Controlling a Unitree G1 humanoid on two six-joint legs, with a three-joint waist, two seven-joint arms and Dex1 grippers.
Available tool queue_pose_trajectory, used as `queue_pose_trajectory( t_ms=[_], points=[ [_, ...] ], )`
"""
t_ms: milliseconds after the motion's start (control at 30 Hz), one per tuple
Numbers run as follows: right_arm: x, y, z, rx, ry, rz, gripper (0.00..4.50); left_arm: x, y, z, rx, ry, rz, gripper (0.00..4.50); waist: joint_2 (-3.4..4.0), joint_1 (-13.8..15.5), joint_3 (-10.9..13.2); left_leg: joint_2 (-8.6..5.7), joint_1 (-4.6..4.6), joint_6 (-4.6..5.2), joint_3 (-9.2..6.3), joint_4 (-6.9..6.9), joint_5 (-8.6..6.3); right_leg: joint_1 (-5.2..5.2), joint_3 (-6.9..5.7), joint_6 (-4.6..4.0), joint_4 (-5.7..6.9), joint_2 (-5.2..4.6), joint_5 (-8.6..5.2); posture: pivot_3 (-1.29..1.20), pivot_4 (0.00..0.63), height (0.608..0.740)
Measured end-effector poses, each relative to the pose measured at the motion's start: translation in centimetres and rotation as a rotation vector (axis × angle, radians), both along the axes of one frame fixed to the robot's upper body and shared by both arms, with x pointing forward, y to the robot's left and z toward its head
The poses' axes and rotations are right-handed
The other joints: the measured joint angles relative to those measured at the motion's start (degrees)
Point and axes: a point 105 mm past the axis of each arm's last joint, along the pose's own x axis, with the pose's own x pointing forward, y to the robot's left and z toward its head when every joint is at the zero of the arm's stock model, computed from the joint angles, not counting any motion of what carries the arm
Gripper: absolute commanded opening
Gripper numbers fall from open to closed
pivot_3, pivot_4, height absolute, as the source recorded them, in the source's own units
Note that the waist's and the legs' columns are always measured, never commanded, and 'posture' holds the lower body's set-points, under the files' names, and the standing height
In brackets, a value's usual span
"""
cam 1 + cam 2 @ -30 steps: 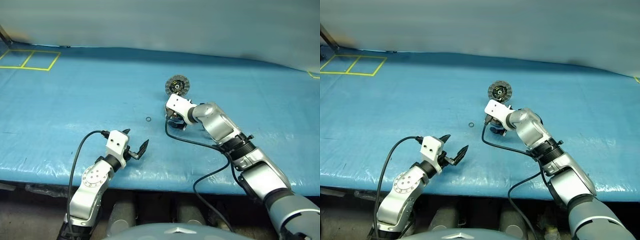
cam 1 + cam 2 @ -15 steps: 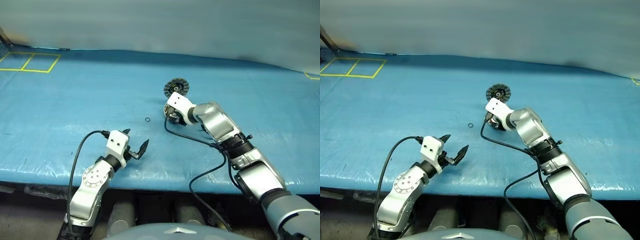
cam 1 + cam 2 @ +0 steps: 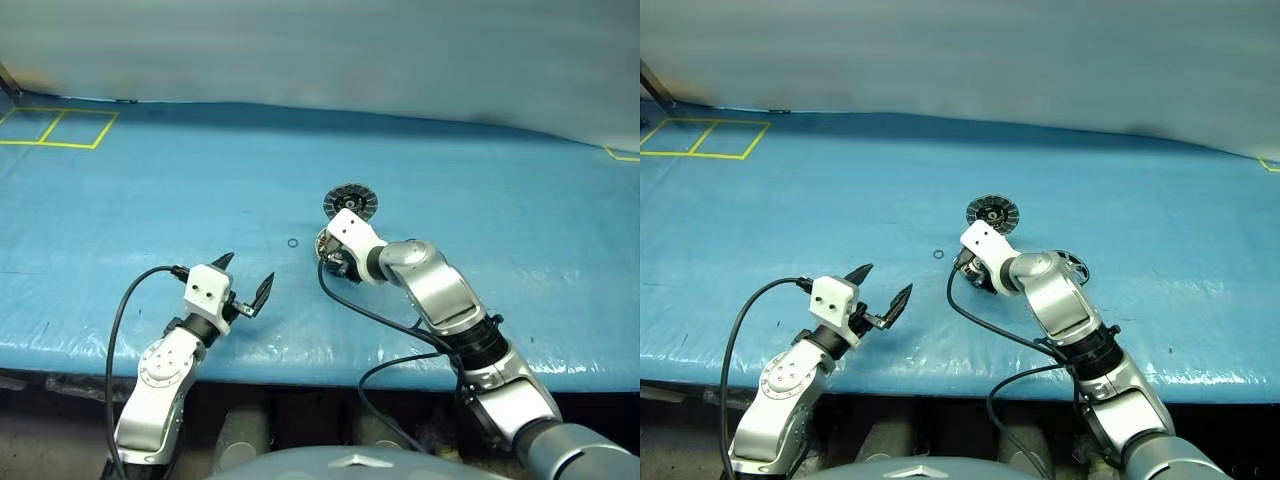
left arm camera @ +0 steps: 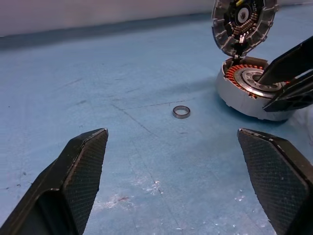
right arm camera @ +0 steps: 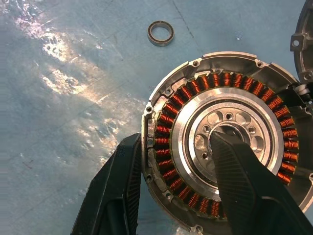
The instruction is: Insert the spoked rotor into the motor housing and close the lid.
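While the left gripper (image 3: 244,285) is held wide open, the round silver copper-wound motor housing (image 5: 225,142) (grey segmented lid (image 4: 243,23) upright) is clasped across its wall by the right gripper (image 5: 183,183) on the blue table (image 3: 150,210).

In the head views the right gripper (image 3: 338,262) covers most of the housing (image 5: 222,142), whose far side runs off the right wrist view's edge. There the lid (image 4: 243,23) shows as a cut-off sliver. The rotor (image 3: 1070,264) is half hidden behind the right arm, its spokes too small to make out.
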Motion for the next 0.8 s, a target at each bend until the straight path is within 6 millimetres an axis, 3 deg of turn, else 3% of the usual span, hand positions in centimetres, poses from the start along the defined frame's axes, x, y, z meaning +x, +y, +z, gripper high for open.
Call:
queue_pose_trajectory(
  t_ms=[300,800],
  points=[
    [-2.9,1.9,-0.2,0.05,0.042,-0.015,1.82,-0.2,0.3,-0.4,0.006,0.012,0.016,4.5,-0.02,-0.5,-0.2,0.01,0.0,-0.13,-0.05,-0.09,-0.08,-0.02,-0.03,-0.11,-0.02,-0.05,-0.06,0.0,0.15,0.74],
    [-5.8,4.6,0.8,0.166,0.135,-0.016,1.82,-0.5,0.2,-0.6,-0.001,0.025,-0.003,4.5,-0.02,-1.0,-0.2,0.03,0.01,-0.23,-0.04,-0.66,0.06,-0.24,-0.11,-0.28,-0.07,0.1,-0.19,0.0,0.15,0.74]
  ],
)
